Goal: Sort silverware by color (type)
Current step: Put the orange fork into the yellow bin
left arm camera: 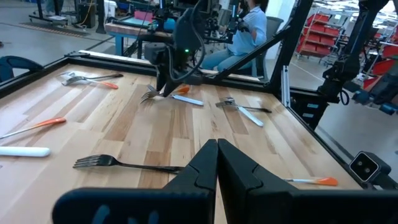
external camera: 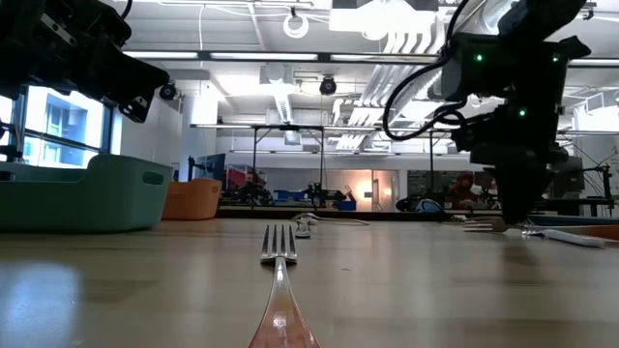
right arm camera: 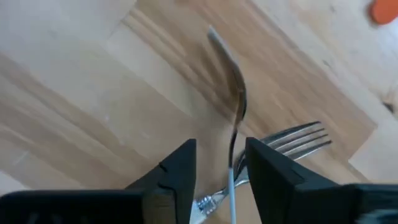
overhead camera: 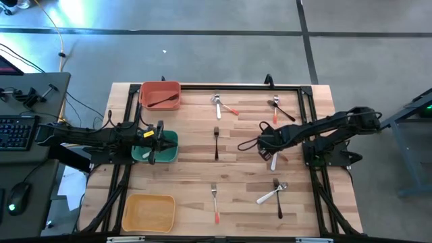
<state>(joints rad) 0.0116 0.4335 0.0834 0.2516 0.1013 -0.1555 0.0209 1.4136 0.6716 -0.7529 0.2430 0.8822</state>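
My right gripper (overhead camera: 267, 147) points down right of the table's middle, fingers apart on either side of a white-handled spoon (right arm camera: 231, 93) seen edge-on. A silver fork (right arm camera: 297, 139) lies flat beside it. My left gripper (left arm camera: 217, 155) is shut and empty, hovering over the green bin (overhead camera: 166, 150). Other silverware lies flat on the table: a black fork (overhead camera: 216, 142), an orange-handled fork (overhead camera: 214, 201), a white-handled spoon (overhead camera: 268, 196) crossing a black piece (overhead camera: 279, 201), and pieces near the far edge (overhead camera: 221, 103) (overhead camera: 281, 109). A black utensil (overhead camera: 162, 101) lies in the red bin (overhead camera: 160, 86). My right gripper comes from above with the spoon's white handle (right arm camera: 232, 186) running between its two fingers, along them. A gap shows on both sides of the handle. Whether a finger touches it I cannot tell. The spoon's bowl (right arm camera: 225, 53) points away from the fingers.
A yellow bin (overhead camera: 148, 211) sits at the near left corner. A black frame (overhead camera: 307, 101) runs round the table's edges. A person (left arm camera: 249, 25) sits beyond the table. A keyboard (overhead camera: 15, 131) and mouse (overhead camera: 19, 197) lie on a side desk to the left.
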